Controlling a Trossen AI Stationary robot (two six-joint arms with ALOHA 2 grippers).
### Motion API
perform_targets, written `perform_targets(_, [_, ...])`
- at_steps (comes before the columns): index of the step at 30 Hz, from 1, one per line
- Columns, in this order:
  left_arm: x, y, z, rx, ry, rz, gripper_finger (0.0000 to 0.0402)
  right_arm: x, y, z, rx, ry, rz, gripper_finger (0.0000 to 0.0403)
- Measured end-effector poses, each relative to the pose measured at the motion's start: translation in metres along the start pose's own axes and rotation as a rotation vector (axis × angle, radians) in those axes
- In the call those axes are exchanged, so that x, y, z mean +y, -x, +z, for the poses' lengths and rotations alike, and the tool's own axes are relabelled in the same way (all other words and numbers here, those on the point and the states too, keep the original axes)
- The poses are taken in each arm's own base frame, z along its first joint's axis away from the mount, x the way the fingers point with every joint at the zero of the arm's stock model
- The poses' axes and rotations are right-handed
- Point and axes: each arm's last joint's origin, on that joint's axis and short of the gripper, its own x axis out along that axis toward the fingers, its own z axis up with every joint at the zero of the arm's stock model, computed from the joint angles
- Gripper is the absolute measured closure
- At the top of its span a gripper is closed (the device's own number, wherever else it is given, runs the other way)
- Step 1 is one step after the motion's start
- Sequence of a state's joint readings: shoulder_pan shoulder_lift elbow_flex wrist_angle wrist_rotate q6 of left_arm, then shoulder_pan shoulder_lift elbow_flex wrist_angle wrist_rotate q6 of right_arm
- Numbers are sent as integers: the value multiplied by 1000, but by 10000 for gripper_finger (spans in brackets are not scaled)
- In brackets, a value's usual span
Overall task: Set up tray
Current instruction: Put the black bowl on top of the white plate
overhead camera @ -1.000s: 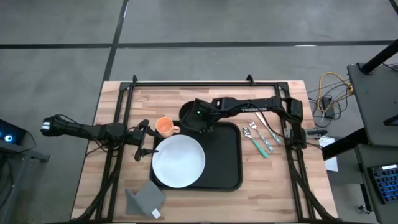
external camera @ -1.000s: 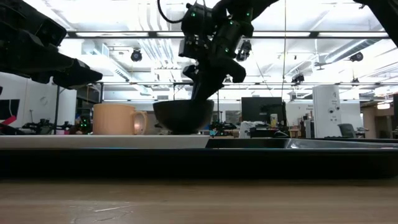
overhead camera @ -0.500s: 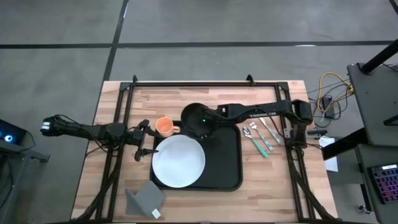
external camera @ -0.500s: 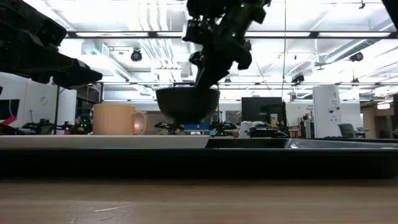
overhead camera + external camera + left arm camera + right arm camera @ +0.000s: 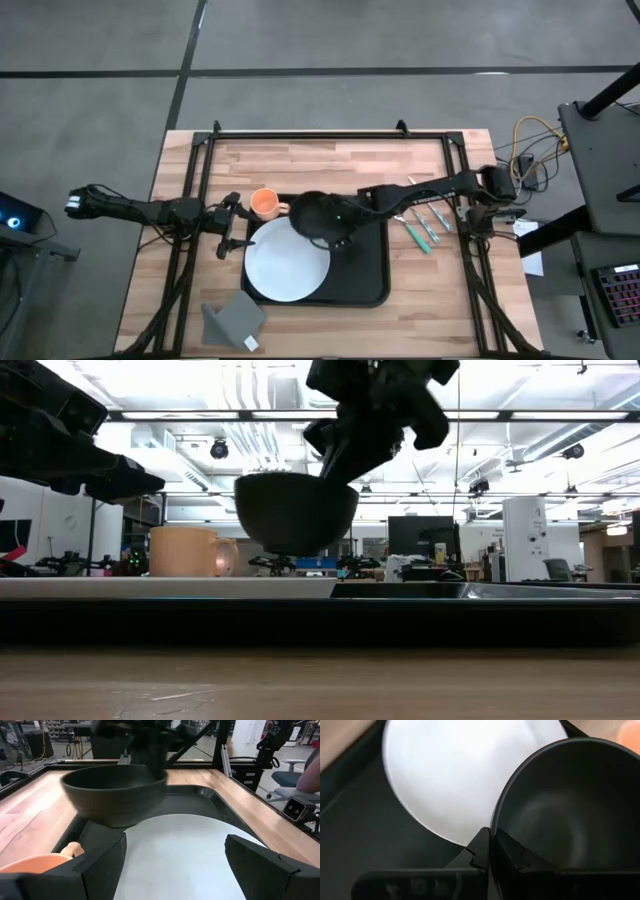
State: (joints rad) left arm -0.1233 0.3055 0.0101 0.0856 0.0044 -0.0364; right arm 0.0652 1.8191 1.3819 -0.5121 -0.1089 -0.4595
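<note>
A black bowl hangs over the far edge of the white plate, which lies on the left half of the black tray. My right gripper is shut on the bowl; the low view shows the bowl above the tray rim. An orange mug stands on the tray in its far left corner. My left gripper is open, level beside the plate's left edge, touching nothing; its wrist view shows bowl, plate and mug. My right gripper holds the bowl by its rim on the side toward the table's right, one finger outside the wall and one finger inside. The fingers slant down from the right. The bowl is lifted clear, mouth up, about level.
Several pieces of cutlery lie on the wood right of the tray. A grey folded napkin sits near the table's near left corner. The tray's right half is bare black surface. A dark frame rail runs along the far edge.
My right gripper has brought the bowl in from beyond the tray's far edge and carried it toward the near edge, out over the plate's far edge. The bowl has stayed mouth up. My left arm has kept still.
</note>
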Motion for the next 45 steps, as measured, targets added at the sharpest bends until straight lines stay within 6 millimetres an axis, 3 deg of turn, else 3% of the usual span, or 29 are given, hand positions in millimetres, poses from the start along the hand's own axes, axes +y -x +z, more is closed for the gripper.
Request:
perform_targets(9, [0, 0, 0, 1, 0, 0, 86, 20, -10, 14, -55, 86, 35, 394])
perform_targets(39, [0, 0, 0, 3, 0, 0, 86, 33, -14, 36, -190, 167, 75, 394])
perform_targets(45, [0, 0, 0, 1, 0, 0, 86, 32, -41, 40, -159, 159, 116, 394])
